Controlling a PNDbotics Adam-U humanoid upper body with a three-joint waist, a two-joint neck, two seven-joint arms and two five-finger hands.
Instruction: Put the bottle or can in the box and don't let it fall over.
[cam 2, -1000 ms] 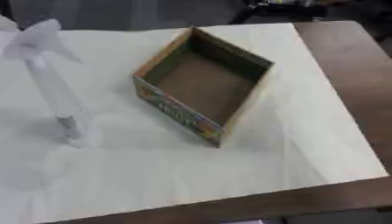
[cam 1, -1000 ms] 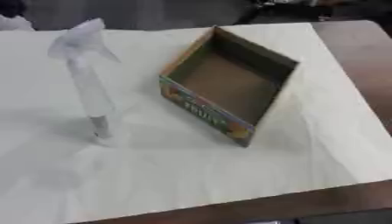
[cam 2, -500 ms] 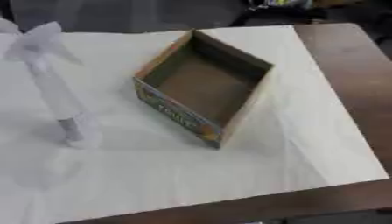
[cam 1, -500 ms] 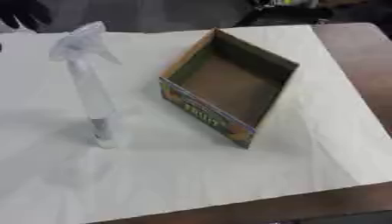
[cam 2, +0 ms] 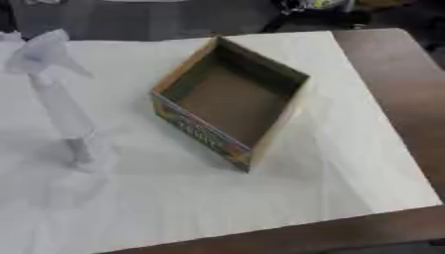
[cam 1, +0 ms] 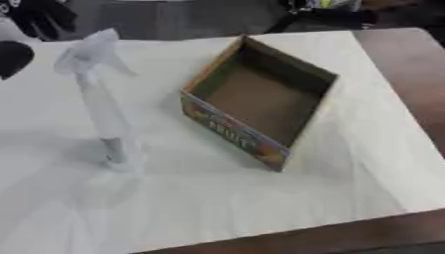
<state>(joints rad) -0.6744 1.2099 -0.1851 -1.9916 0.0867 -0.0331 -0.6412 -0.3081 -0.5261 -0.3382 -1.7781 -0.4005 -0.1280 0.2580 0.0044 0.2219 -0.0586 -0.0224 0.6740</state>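
My left hand (cam 1: pixel 35 17) enters at the upper-left corner of the left eye view. It is black and sits above the far edge of the white sheet (cam 1: pixel 217 198). Its fingers are too dark and blurred to read, so I cannot tell whether they are straight or curled. It touches nothing. My right hand appears in neither view.

The task item is a pale, translucent spray bottle (cam 1: pixel 100 99). It stands upright on the left part of the white sheet, trigger head at the top, nozzle pointing toward the right. It is outside the box and well apart from my left hand.

The box (cam 1: pixel 260 101) is an open-topped cardboard carton lying to the right of the bottle, rotated so that one corner points toward me. Its near outer wall carries a multicoloured print. Its brown interior floor (cam 2: pixel 228 101) holds no item. A clear strip of sheet separates the bottle from the nearest box wall.

The sheet covers most of a brown table (cam 2: pixel 391 84), which shows along the right side and the near edge.
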